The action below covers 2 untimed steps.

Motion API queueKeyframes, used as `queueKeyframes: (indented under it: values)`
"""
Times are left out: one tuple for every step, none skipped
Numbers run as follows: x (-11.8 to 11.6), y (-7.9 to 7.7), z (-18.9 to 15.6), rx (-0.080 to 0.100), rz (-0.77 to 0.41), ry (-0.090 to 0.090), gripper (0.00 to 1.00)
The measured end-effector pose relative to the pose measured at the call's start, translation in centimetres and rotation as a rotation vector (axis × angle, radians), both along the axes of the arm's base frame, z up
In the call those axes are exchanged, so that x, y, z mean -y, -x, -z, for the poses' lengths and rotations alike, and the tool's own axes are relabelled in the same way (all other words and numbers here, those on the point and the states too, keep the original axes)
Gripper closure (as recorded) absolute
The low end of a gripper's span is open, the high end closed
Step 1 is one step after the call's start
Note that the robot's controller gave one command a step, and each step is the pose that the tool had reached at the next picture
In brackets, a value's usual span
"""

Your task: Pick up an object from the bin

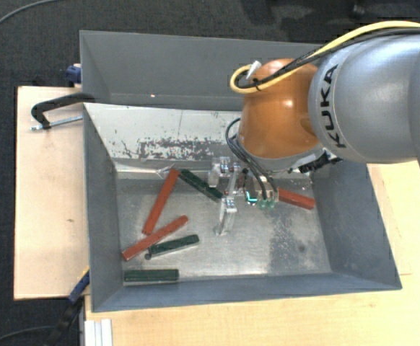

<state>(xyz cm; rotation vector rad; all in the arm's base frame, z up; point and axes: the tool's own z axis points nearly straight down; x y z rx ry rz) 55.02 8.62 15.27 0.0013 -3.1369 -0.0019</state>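
My gripper (226, 218) hangs low over the middle of the bin floor, below the orange wrist cover. A dark green stick (198, 183) lies slanted just to its upper left, its right end reaching up against the gripper's metal body. A red stick (297, 200) lies to the right, partly hidden under the wrist. Whether anything is held I cannot make out.
Left of the gripper two red sticks (159, 201) (154, 238) lie slanted, with a dark green stick (172, 246) below them. Another dark green stick (151, 274) lies along the front wall. The arm covers the bin's back right part.
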Motion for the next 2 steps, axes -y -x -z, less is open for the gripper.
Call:
queueKeyframes:
  values:
    - [-0.6,-4.4,8.2,0.011,0.249,-0.001,0.0]
    - [-1.9,-4.0,5.0,0.011,0.341,-0.002,0.0]
